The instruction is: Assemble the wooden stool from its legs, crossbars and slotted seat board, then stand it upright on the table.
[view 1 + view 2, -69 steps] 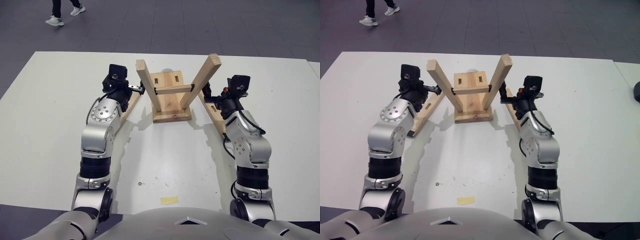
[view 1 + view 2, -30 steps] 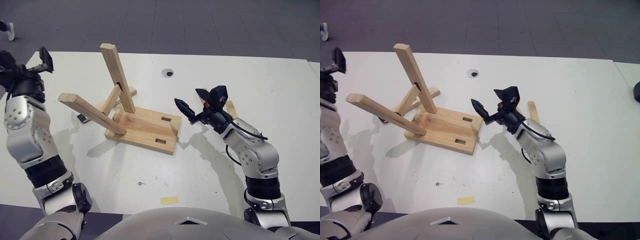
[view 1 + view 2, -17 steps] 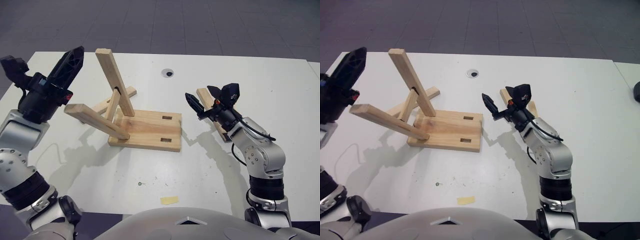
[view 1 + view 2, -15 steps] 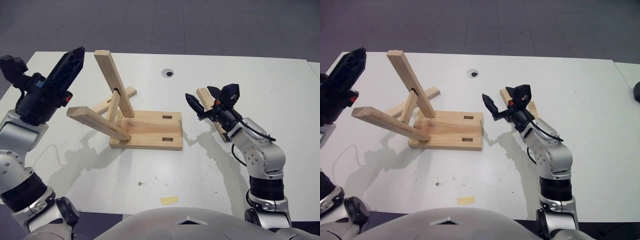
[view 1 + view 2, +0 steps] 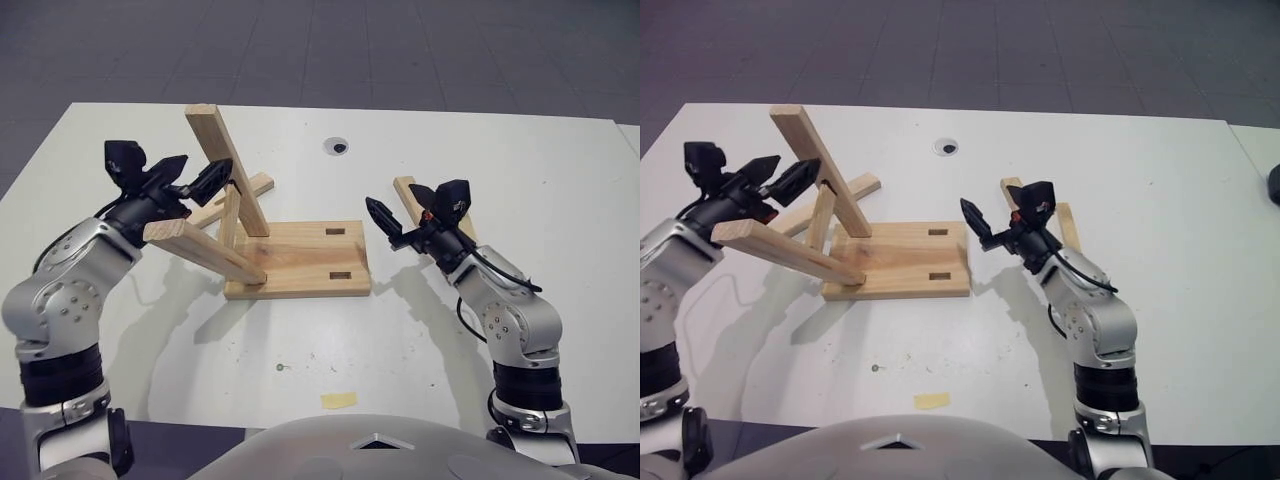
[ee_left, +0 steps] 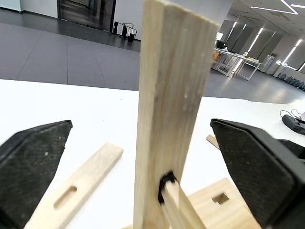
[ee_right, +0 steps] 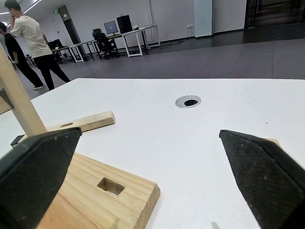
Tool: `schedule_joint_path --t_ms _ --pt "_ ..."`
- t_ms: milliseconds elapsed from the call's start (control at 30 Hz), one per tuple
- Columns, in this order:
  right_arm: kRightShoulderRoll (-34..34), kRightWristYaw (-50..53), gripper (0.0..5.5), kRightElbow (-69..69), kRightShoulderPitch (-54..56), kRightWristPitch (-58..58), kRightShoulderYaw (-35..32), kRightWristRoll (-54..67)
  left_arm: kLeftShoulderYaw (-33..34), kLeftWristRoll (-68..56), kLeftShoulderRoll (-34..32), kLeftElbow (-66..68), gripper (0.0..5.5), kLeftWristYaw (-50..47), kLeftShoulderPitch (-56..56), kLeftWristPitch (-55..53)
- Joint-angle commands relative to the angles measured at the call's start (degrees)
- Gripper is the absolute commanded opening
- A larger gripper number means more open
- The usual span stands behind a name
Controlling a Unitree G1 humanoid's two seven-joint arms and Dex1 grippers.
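— Showing what stage of assembly?
— A pale wooden stool [image 5: 262,240] lying inverted on the white table [image 5: 500,150]: seat board [image 5: 300,262] flat, two legs and one crossbar [image 5: 230,210] fitted, two slots [image 5: 340,275] empty.
— And the grippers?
— Left gripper [image 5: 205,166] spread wide astride the taller leg [image 5: 225,165], not touching it; right gripper [image 5: 392,198] agape beside the board, holding nothing.

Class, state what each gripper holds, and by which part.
Nothing. The left gripper is open at the upright leg, not clamping it; the right gripper is open, empty.
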State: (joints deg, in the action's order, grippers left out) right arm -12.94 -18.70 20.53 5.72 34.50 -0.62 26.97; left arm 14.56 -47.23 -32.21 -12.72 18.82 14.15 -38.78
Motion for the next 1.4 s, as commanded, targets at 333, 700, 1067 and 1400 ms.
schedule_joint_path --t_ms 333,700,1067,1400 --pt "0.9 0.4 5.38 -2.6 1.1 -1.6 1.2 -2.5 -20.5 19.5 7.2 22.3 5.4 20.1 25.7 11.8" --pt "1.7 0.3 5.38 -3.0 0.5 -2.0 1.8 -3.2 -14.1 23.7 13.8 41.7 5.4 19.5 45.2 20.3" --pt "2.3 1.0 5.38 -1.7 -1.2 -3.3 -1.5 -2.1 3.0 8.3 2.6 1.1 5.4 10.2 30.2 -3.8" --pt "1.3 1.9 5.38 2.2 -6.4 -2.2 -4.3 -1.2 9.4 -13.6 -4.2 -27.3 5.4 2.6 6.7 -22.3"
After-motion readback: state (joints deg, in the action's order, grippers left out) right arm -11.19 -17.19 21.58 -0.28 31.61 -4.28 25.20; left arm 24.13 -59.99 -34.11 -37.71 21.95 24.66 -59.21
